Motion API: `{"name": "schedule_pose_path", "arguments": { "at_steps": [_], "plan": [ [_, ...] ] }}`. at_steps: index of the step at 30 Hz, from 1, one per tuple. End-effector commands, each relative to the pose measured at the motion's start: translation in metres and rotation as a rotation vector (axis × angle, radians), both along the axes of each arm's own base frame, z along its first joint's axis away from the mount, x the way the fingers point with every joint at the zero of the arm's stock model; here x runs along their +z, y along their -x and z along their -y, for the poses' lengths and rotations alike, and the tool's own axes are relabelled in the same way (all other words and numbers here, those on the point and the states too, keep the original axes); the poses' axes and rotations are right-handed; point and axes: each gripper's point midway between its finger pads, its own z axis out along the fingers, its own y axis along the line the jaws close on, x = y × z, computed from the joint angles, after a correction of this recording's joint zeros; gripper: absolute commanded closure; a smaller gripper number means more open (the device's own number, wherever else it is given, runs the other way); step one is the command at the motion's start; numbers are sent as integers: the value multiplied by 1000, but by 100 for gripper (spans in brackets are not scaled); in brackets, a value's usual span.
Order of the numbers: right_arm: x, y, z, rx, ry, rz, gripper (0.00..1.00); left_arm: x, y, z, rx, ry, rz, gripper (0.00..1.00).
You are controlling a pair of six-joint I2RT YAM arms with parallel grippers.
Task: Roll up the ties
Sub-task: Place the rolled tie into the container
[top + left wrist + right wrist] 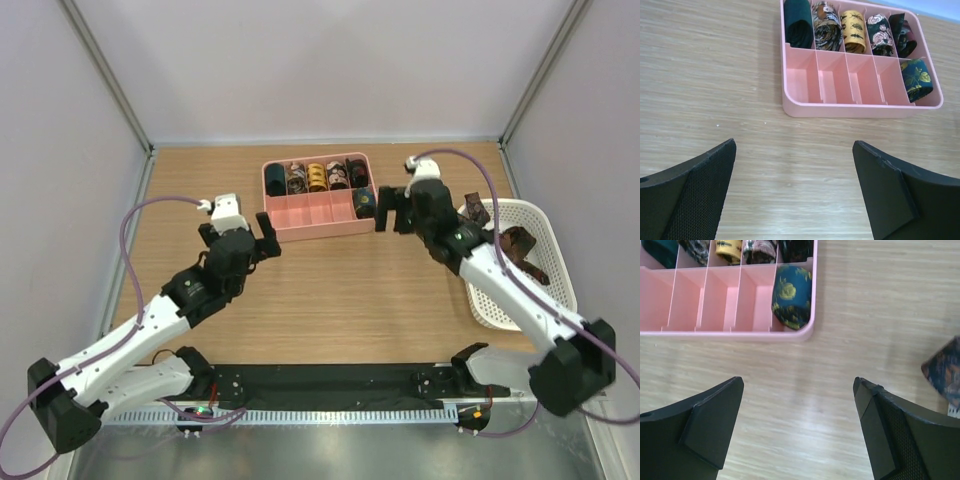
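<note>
A pink tray [300,222] holds several rolled ties in its back row [316,177], among them a dark green coil [799,25] and a yellow one [854,31]. A navy coil with yellow print [917,80] sits in the front-right compartment and also shows in the right wrist view [791,297]. Unrolled brown and dark patterned ties [520,250] lie in a white basket [562,275]. My left gripper [240,238] is open and empty over bare table left of the tray [794,185]. My right gripper [392,212] is open and empty by the tray's right front corner [798,425].
The other front compartments of the tray [832,82] are empty. A dark patterned tie end [945,370] lies at the right edge of the right wrist view. A black mat [330,385] runs along the near edge between the arm bases. Walls enclose the table.
</note>
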Motion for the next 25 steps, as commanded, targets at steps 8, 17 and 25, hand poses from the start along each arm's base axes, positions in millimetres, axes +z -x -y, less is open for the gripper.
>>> {"name": "schedule_pose_path", "arguments": {
  "at_steps": [8, 17, 25],
  "plan": [
    [-46, 51, 27, -60, -175, 176, 0, -79, 39, -20, -113, 39, 67, 0],
    [-69, 65, 31, -45, -201, 209, 0, -89, 44, -12, -200, 48, 129, 0],
    [-71, 65, 31, -46, -204, 208, 0, -100, 39, -4, -211, 7, 61, 0]
  ]
}}
